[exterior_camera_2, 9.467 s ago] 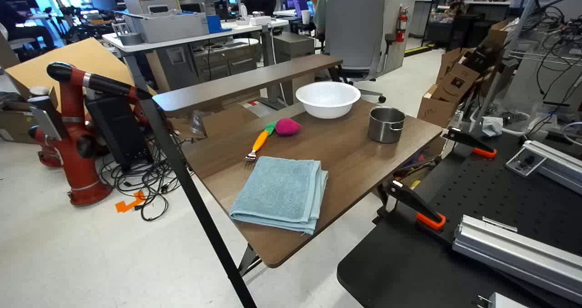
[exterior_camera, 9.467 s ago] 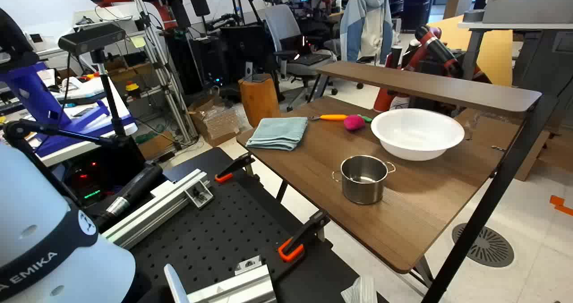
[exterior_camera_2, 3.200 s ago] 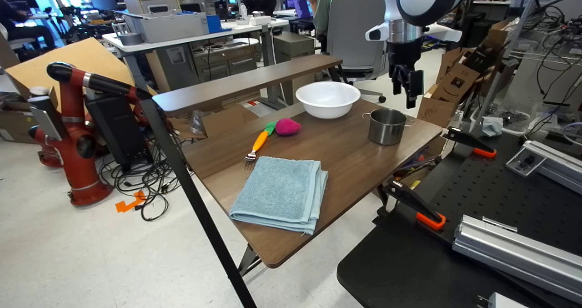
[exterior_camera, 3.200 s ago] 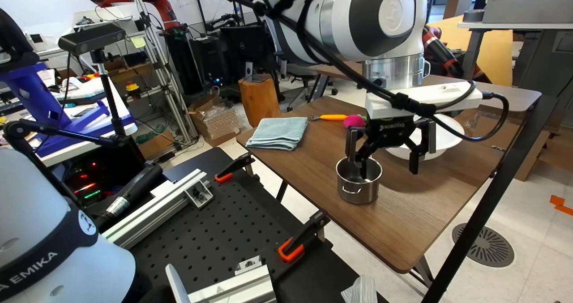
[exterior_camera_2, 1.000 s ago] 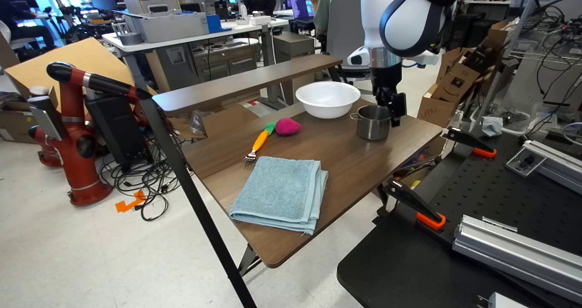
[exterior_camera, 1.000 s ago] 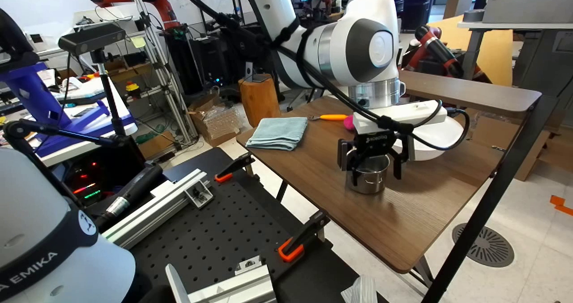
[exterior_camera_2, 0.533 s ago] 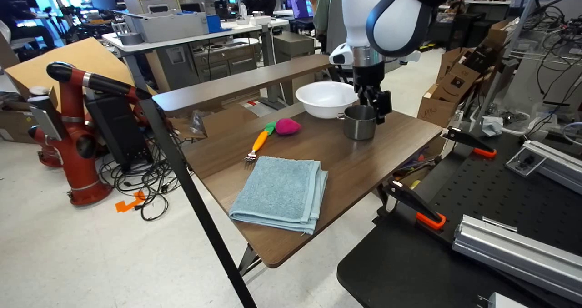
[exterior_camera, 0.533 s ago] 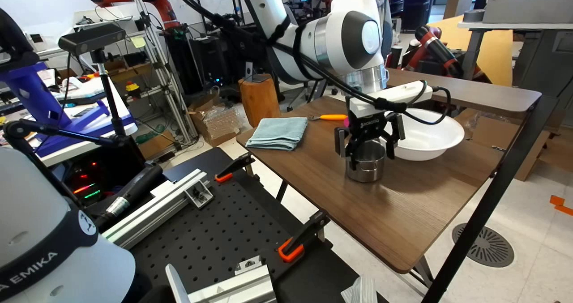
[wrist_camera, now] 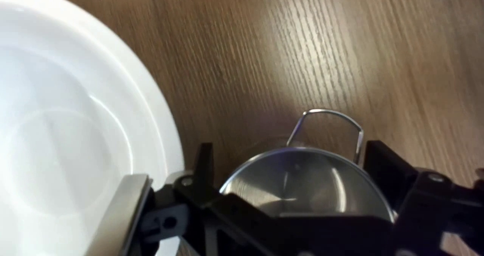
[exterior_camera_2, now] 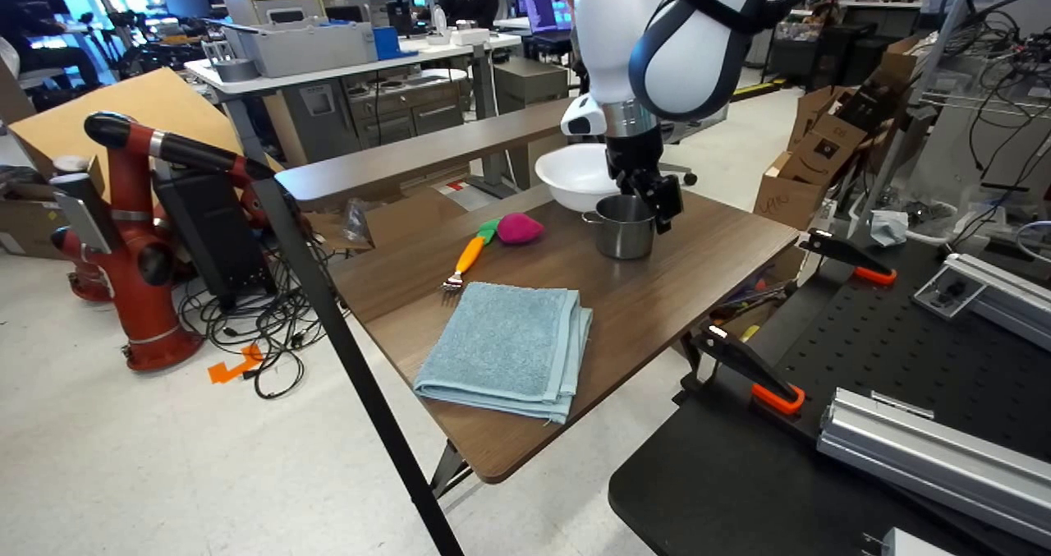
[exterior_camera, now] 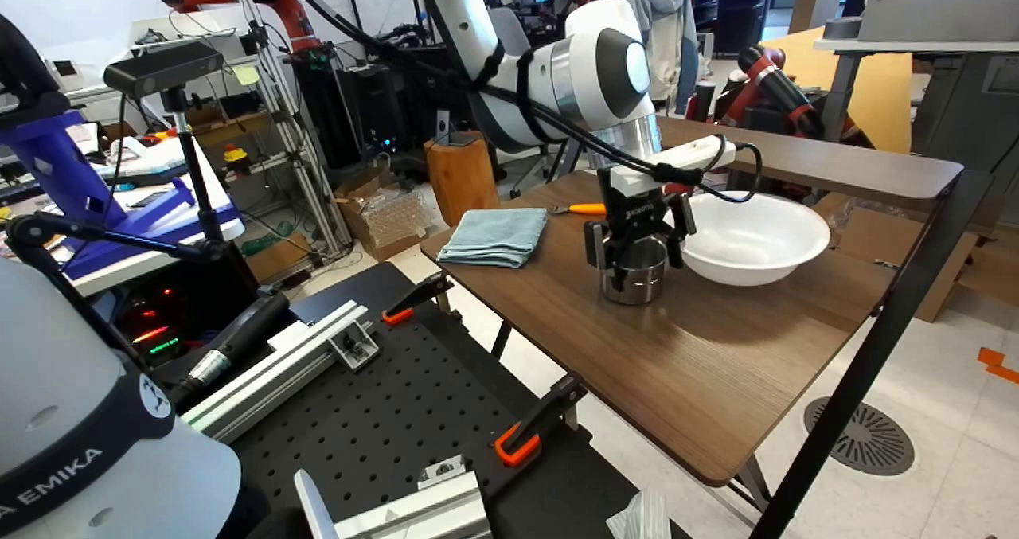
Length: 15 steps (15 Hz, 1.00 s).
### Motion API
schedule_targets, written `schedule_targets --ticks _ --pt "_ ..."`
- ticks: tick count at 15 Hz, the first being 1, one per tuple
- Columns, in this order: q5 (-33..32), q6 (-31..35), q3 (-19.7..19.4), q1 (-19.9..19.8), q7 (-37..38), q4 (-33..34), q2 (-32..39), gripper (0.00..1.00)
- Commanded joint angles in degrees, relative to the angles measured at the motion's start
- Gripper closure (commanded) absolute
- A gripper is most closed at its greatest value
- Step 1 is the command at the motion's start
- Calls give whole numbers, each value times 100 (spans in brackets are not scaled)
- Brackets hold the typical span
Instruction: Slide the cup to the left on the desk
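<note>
The grey metal cup (exterior_camera: 637, 290) stands upright on the brown wooden desk (exterior_camera: 716, 380), left of the bowl in that exterior view. It also shows in an exterior view (exterior_camera_2: 622, 240) and in the wrist view (wrist_camera: 302, 180), with a wire handle toward the top. My gripper (exterior_camera: 647, 271) is low over the cup, its fingers spread on both sides of it. In the wrist view my gripper (wrist_camera: 290, 147) shows a gap between its left finger and the cup. Its right finger is close to the rim; I cannot tell if it touches. The gripper body hides part of the cup.
The white bowl (exterior_camera: 752, 240) stands close beside the gripper. A folded blue towel (exterior_camera_2: 509, 346), a fork with an orange handle (exterior_camera_2: 470, 255) and a pink object (exterior_camera_2: 520, 228) lie on the desk. A raised shelf (exterior_camera: 796, 149) runs along the far edge.
The cup and gripper have moved together along the desk, leftward in both exterior views. The cup now stands nearer the pink object. The bowl seems to have shifted very slightly. The fingers stay spread.
</note>
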Motion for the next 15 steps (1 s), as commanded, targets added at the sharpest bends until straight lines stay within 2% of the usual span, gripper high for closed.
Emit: schedule_targets --ticks 1,8,15 --pt "-324 -251 6 164 9 253 173 0" --pt "-906 -411 75 557 229 262 158 0" --pt "-1153 -836 388 850 420 469 211 0"
